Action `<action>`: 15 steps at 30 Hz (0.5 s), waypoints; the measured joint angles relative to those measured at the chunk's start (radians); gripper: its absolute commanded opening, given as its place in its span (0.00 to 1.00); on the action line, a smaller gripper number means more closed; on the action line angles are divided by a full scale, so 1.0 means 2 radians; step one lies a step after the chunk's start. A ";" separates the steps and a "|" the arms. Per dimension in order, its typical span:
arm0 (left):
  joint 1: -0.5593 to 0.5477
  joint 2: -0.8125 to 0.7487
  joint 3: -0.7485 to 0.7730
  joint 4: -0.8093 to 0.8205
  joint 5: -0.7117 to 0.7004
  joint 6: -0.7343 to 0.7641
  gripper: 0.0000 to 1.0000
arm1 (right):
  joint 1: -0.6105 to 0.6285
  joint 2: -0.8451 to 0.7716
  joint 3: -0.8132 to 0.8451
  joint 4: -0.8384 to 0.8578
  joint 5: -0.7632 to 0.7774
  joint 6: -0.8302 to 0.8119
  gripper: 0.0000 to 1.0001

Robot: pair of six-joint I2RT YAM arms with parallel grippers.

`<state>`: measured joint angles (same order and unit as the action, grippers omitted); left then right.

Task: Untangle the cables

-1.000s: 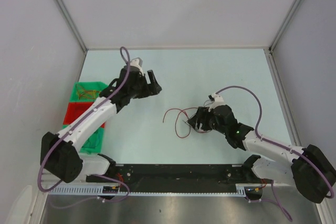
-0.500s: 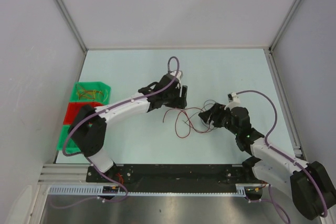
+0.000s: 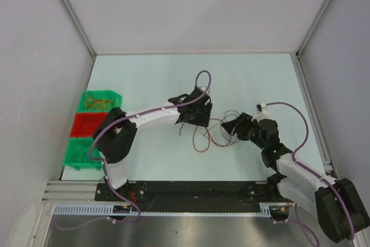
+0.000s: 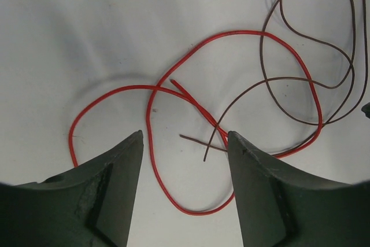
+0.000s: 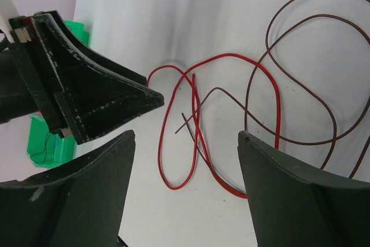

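Two cables, the red cable (image 4: 173,93) and the maroon cable (image 4: 300,79), lie crossed at mid-table between the left gripper (image 4: 184,160) and right gripper (image 5: 185,160), both open and empty, so next one must probably pinch the red loop.

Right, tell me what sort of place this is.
Probably a lab test cell: plain white walls enclose a pale table, with small green and red sorting bins and loose thin cables between two robot arms.
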<state>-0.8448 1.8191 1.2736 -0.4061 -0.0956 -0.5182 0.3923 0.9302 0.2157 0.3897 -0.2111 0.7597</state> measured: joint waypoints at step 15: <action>-0.025 0.068 0.087 -0.099 -0.053 -0.131 0.47 | -0.001 0.010 -0.002 0.017 0.000 0.009 0.75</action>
<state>-0.8948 1.9549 1.4475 -0.6044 -0.2012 -0.7795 0.3904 0.9512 0.2111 0.4244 -0.2119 0.7784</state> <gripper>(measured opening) 0.531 0.754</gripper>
